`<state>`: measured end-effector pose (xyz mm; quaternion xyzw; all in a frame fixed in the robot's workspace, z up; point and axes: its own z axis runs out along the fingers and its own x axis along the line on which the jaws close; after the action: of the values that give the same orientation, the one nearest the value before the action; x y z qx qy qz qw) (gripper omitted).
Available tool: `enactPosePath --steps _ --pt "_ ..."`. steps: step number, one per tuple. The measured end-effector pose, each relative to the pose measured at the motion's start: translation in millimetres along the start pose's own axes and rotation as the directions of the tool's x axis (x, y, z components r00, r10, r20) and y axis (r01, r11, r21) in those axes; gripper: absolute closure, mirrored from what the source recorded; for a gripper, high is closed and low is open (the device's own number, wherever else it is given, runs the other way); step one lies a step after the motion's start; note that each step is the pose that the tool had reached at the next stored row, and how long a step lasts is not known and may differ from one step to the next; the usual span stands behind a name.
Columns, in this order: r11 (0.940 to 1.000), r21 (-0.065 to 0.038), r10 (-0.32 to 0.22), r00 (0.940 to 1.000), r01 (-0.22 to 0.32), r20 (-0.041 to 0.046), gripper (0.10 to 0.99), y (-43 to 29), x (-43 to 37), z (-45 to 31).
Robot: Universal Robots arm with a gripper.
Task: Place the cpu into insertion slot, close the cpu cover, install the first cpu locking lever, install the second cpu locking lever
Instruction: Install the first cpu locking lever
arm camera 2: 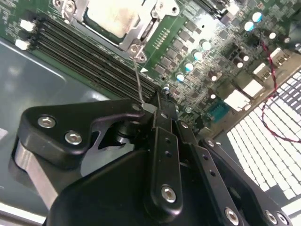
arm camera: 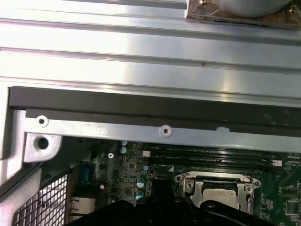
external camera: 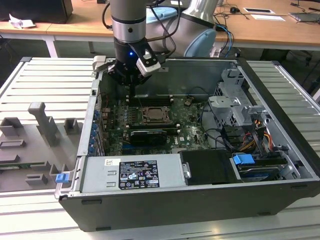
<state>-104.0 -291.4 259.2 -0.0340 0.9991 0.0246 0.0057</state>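
Arm reaches into the open computer case point(external camera: 200, 205), the gripper point(arm camera 2: 157, 102) low over the green board. Jaws are drawn together at the tip. A thin wire locking lever point(arm camera 2: 138, 75) runs its long axis from the socket's near corner straight to that tip, and its free end touches the jaws. Pinched or just pressed against them? Can't tell.

Just beyond the jaws is the insertion slot point(external camera: 157, 116). The cpu point(arm camera 2: 110, 16) lies flat in it, pale face up. The cpu cover point(arm camera: 217, 178) is down around it, and the chip shows through its window.

Between the jaws and the socket lie the long black memory slots point(arm camera 2: 84, 54), and the lever crosses over them. To one side of the jaws are teal-topped capacitors point(arm camera 2: 188, 66) and the vent grille point(arm camera 2: 263, 146). To the other side, close by, is the case's grey wall point(arm camera 2: 37, 80).

The first wrist view adds the case's dark rim point(arm camera: 141, 110) and the slatted table point(arm camera: 141, 47) past it. The exterior view gives the wider picture: power supply point(external camera: 100, 172) and drive cage point(external camera: 235, 102), both well apart from the jaws.
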Motion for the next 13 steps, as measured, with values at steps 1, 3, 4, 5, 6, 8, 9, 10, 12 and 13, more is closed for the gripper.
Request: enactPosePath --steps 1,3,4,5,6,8,9,10,12,13 --pt "1.0000 0.000 0.000 1.0000 0.000 -0.0001 0.980 -0.1 -1.3 0.0" --pt "1.0000 0.000 0.001 1.0000 -0.001 0.0001 0.980 -0.2 -3.4 0.2" --pt "1.0000 0.000 0.002 1.0000 -0.002 0.0001 0.980 -0.3 -4.2 0.2" --pt "1.0000 0.000 0.002 1.0000 -0.002 0.0001 0.980 -0.4 -5.8 0.3" --pt "1.0000 0.000 0.002 1.0000 -0.002 0.0001 0.980 -0.6 -8.0 0.4" --pt "1.0000 0.000 0.002 1.0000 -0.002 0.0001 0.980 -0.8 -11.7 0.5" --pt "1.0000 0.000 0.002 1.0000 -0.002 0.0001 0.980 -0.9 -12.7 0.5" --pt "1.0000 0.000 0.002 1.0000 -0.002 0.0000 0.980 -1.0 -13.5 0.5" --pt "1.0000 0.000 0.002 1.0000 -0.002 0.0001 0.980 -1.2 -17.2 0.7" --pt "1.0000 0.000 0.002 1.0000 -0.002 0.0001 0.980 -1.3 -18.3 0.8"
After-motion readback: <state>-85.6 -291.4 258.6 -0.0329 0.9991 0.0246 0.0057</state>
